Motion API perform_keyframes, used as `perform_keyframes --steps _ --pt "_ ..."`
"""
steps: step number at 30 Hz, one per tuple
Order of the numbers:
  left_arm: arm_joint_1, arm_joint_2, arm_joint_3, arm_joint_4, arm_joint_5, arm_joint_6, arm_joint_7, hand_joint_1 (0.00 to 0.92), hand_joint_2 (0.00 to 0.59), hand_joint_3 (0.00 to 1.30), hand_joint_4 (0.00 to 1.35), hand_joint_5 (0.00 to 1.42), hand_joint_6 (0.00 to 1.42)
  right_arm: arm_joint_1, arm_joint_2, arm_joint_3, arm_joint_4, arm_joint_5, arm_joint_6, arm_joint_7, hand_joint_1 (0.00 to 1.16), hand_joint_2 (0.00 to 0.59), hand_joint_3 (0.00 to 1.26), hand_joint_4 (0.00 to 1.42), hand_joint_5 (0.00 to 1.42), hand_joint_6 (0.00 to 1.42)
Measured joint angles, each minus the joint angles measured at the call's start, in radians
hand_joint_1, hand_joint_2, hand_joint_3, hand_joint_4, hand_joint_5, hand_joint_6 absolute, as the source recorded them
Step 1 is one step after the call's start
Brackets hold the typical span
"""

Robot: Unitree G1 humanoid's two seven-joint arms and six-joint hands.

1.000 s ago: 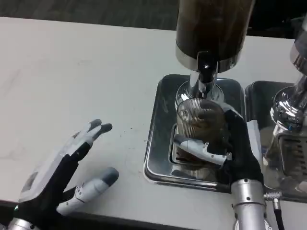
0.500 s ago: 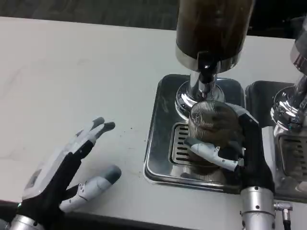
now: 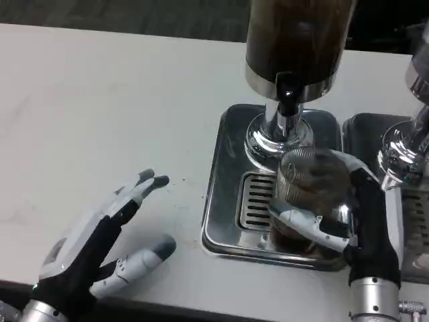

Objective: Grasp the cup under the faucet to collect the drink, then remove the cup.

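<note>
A ribbed clear cup (image 3: 310,194) with dark drink in its lower part stands tilted over the right side of the steel drip tray (image 3: 231,151). My right hand (image 3: 348,215) grips it, thumb across the front and fingers round the back. The cup sits to the right of and below the black faucet (image 3: 288,100) of the dark drink dispenser (image 3: 298,40). My left hand (image 3: 100,245) hovers open, fingers spread, above the white table at the lower left, well away from the tray.
The slotted grate (image 3: 258,201) of the tray lies bare left of the cup. A second chrome dispenser (image 3: 405,154) and its tray stand close on the right. The white table (image 3: 100,114) stretches left and back.
My right hand has carried the cup rightward and toward me, out from under the faucet, uncovering the grate. My left hand has slid slightly to the right.
</note>
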Motion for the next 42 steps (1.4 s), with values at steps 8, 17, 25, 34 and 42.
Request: perform_keyframes --steps 8,17,25,34,42 --pt "0.009 0.015 0.003 -0.032 0.002 -0.002 -0.001 0.000 0.137 0.15 0.00 0.08 0.00 0.096 -0.002 0.008 -0.142 -0.006 0.001 0.042 1.10 0.085 0.79 0.87 0.93 1.30" --pt "0.056 0.050 0.014 -0.128 0.034 0.017 -0.009 0.000 0.126 0.05 0.00 0.01 0.00 0.130 -0.002 0.010 -0.198 -0.031 0.010 0.046 1.10 0.085 0.80 0.88 0.94 1.32" --pt "0.192 0.092 0.076 -0.391 0.149 0.178 -0.011 0.000 0.124 0.00 0.00 0.00 0.00 0.243 -0.023 0.023 -0.366 -0.039 0.025 0.106 1.10 0.085 0.80 0.88 0.95 1.33" --pt "0.361 0.091 0.117 -0.566 0.197 0.265 -0.011 0.000 0.113 0.00 0.00 0.00 0.00 0.311 -0.037 0.030 -0.463 -0.037 0.040 0.173 1.09 0.084 0.81 0.90 0.95 1.33" --pt "0.456 0.094 0.182 -0.607 0.207 0.276 -0.011 0.000 0.108 0.00 0.00 0.00 0.00 0.352 -0.043 0.040 -0.532 -0.036 0.043 0.223 1.09 0.084 0.81 0.91 0.95 1.34"
